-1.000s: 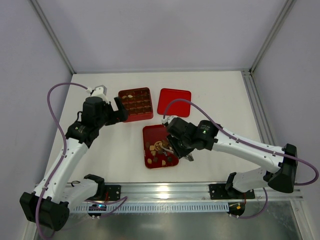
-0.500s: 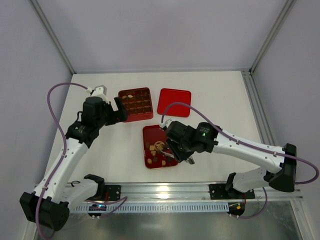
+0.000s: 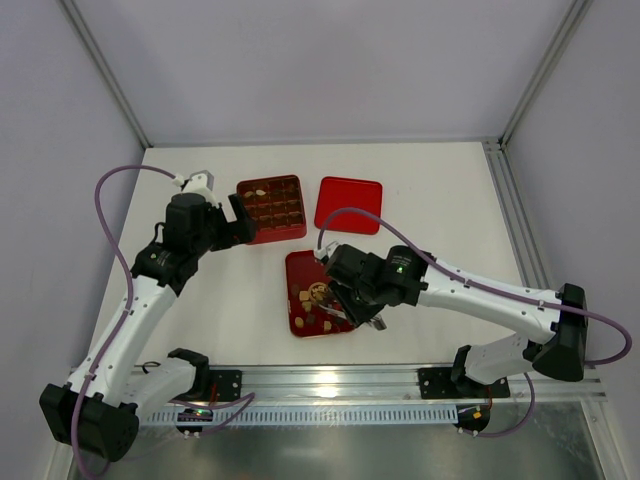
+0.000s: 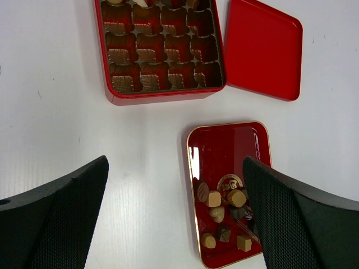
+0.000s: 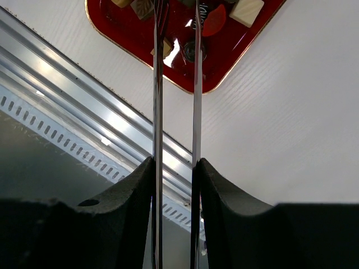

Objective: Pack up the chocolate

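While the left gripper [image 3: 240,222] is hanging off the far left corner of the shallow red tray [image 3: 300,262], its black fingers [image 4: 61,213] spread wide with nothing between them, the right gripper [image 5: 176,22] is standing over that tray's near half, so the right arm is plainly the nearer one. Loose chocolates [image 4: 221,207] are lying clustered in that near half, dark, tan and cream pieces crowding together, while the tray's far half is showing bare red.

In the right wrist view the two long thin blades [image 5: 157,112] are running parallel with a narrow gap, crossing the tray's near rim. A small dark round piece [image 5: 192,51] is sitting between them, and a tan piece [image 5: 164,47] is lying just against the left blade. Their tips are running out of the top of that view, so I cannot tell whether they are pinching a piece or merely straddling the pile.

The compartmented box [image 4: 160,50] is waiting beyond the tray's far left corner, most cups empty, a few pieces in its farthest row. The flat lid [image 4: 262,50] is lying beyond the far right corner. By my judgement, any lifted piece is going to need carrying away from the arm bases and leftward from the tray.
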{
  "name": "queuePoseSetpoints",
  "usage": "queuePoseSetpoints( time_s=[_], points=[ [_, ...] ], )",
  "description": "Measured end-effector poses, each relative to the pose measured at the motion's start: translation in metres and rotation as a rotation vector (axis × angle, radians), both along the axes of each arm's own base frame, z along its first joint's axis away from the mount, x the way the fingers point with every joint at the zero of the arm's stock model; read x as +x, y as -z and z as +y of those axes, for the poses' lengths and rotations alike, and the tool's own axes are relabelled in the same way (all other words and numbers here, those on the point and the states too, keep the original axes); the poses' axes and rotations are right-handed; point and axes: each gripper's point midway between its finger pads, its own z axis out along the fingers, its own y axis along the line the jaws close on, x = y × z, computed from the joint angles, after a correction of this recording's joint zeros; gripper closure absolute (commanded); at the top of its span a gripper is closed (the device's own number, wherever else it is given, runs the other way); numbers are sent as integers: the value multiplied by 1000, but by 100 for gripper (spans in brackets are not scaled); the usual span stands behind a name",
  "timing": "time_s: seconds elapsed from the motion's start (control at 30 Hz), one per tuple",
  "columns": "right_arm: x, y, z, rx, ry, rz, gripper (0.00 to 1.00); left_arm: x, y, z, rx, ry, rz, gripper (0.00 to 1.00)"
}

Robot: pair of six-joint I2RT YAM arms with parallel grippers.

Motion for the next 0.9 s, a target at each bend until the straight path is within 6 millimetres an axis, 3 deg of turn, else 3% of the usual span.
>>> queuePoseSetpoints(
  time_s=[0.67,0.9],
  points=[
    [-7,6,4,-19,-27,22,62,0,0,0,0,0,0,0],
    [-5,-2,9,2,-31,9,62,0,0,0,0,0,0,0]
  ],
)
